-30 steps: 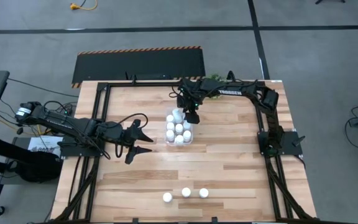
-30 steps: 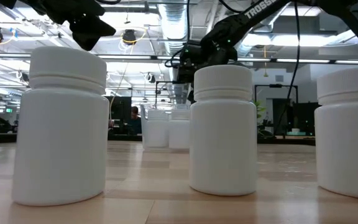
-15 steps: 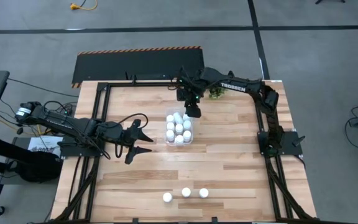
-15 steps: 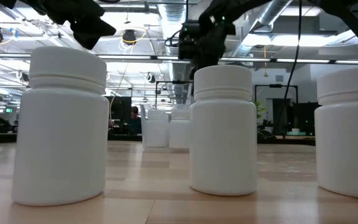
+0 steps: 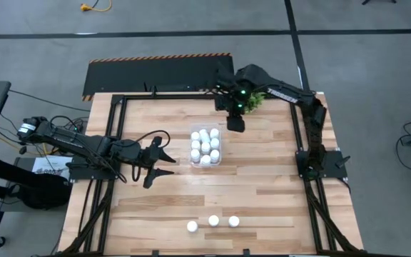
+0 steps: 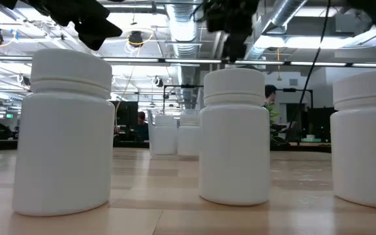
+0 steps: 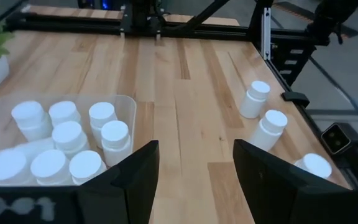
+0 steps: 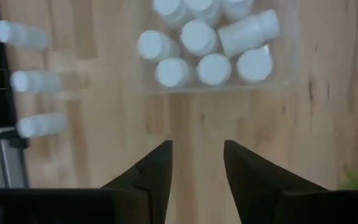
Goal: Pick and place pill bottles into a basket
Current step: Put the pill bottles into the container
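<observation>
The clear basket (image 5: 221, 147) stands mid-table with several white pill bottles (image 5: 205, 146) in it; one (image 8: 247, 31) lies on its side on the others. Three more bottles (image 5: 213, 221) stand upright in a row near the table's near edge (image 6: 235, 134) (image 7: 271, 127). My right gripper (image 5: 235, 125) (image 8: 197, 149) hangs high above the table just beyond the basket's far right corner, pointing steeply down, its fingers a little apart with nothing between them. To the left of the basket, my left gripper (image 5: 171, 162) (image 7: 196, 149) stands open and empty, pointing at it.
A small green potted plant (image 5: 252, 100) stands at the table's far edge under the right arm. A black frame (image 5: 120, 100) runs round the tabletop. Bare wood (image 5: 262, 178) lies between the basket and the three near bottles. A person (image 6: 270, 98) shows in the room behind.
My right gripper has risen from the basket's far end and gone toward the table's far right corner, tipping more steeply downward. The bottles in the basket's far end, which it covered before, now show. The left arm has kept still.
</observation>
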You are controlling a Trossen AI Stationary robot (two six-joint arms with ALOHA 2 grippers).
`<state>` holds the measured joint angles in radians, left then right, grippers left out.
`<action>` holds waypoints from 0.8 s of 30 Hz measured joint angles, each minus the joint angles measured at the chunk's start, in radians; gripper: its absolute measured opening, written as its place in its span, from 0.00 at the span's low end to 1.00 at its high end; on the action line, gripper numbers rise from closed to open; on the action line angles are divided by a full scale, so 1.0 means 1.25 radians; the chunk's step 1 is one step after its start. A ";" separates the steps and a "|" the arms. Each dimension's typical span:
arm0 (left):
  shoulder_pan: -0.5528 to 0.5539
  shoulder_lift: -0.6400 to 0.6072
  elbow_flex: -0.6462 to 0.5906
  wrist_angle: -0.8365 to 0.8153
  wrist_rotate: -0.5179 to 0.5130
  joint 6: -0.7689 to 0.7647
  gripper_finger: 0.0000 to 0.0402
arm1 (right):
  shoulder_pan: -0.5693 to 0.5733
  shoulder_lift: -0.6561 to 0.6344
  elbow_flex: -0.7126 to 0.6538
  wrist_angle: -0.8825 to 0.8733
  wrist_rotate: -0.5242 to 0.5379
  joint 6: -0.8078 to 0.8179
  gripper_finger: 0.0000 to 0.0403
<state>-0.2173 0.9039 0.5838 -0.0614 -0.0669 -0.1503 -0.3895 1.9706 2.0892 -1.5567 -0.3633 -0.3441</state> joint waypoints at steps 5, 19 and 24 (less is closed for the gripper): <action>0.000 0.000 0.000 0.011 0.000 0.089 0.48 | 0.036 -0.098 -0.024 -0.014 -0.004 0.088 0.31; -0.001 0.075 0.000 0.078 0.074 0.050 0.48 | 0.270 -0.498 -0.446 0.276 0.155 0.317 0.30; -0.015 0.155 0.000 0.116 0.084 0.024 0.48 | 0.381 -0.636 -0.700 0.514 0.261 0.413 0.30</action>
<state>-0.2357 1.0979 0.5838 0.0836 0.0383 -0.1201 0.0864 1.1760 1.2147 -0.9139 -0.0365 0.1725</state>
